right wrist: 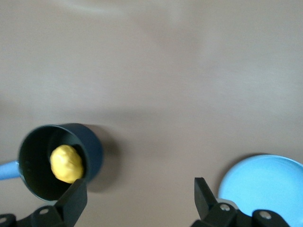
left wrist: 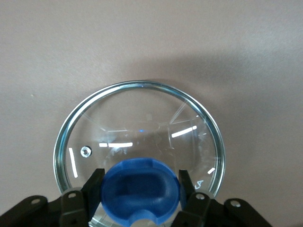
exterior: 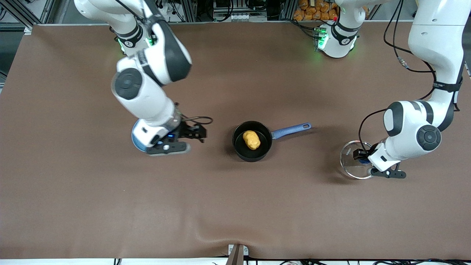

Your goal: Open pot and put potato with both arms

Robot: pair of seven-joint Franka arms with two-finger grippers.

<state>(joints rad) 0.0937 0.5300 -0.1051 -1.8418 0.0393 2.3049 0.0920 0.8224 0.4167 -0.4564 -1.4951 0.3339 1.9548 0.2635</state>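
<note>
The black pot (exterior: 243, 151) stands open mid-table, its blue handle (exterior: 290, 130) pointing toward the left arm's end. The yellow potato (exterior: 251, 140) lies inside it. The glass lid (exterior: 349, 165) rests on the table at the left arm's end. My left gripper (exterior: 362, 154) is shut on its blue knob (left wrist: 140, 187), a finger on each side; the left wrist view shows the lid's metal rim (left wrist: 142, 85). My right gripper (exterior: 195, 134) is open and empty, high over bare table between the pot and a blue plate. The right wrist view shows the pot (right wrist: 92, 146) with the potato (right wrist: 66, 163).
A flat light-blue plate (exterior: 136, 141) lies under my right arm's hand, toward the right arm's end; it also shows in the right wrist view (right wrist: 265, 184). The brown mat (exterior: 235, 206) covers the table. Both arm bases stand along the edge farthest from the front camera.
</note>
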